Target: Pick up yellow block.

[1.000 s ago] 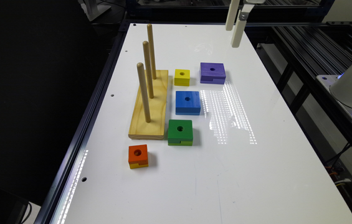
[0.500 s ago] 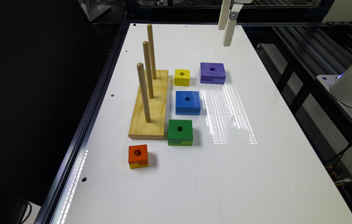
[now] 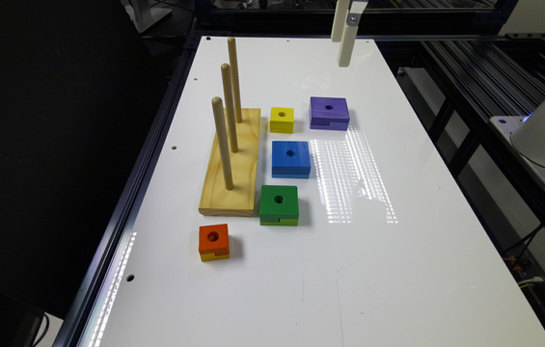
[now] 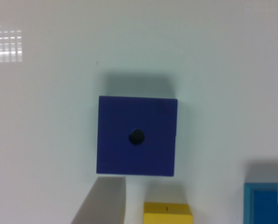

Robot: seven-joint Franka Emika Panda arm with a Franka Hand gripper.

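High over the far end of the white surface [image 3: 397, 270], my gripper [image 3: 345, 36] hangs clear of everything; whether it is open or closed I cannot tell. I judge this the approach step, nothing grasped yet. Below my wrist camera sits the purple square wooden block [image 4: 136, 136], and just beside it the small yellow wooden block with a round hole [image 3: 282, 119], resting on the surface near the pale wooden peg base [image 3: 233, 168]. Next I must shift over the yellow block and descend. No containers here.
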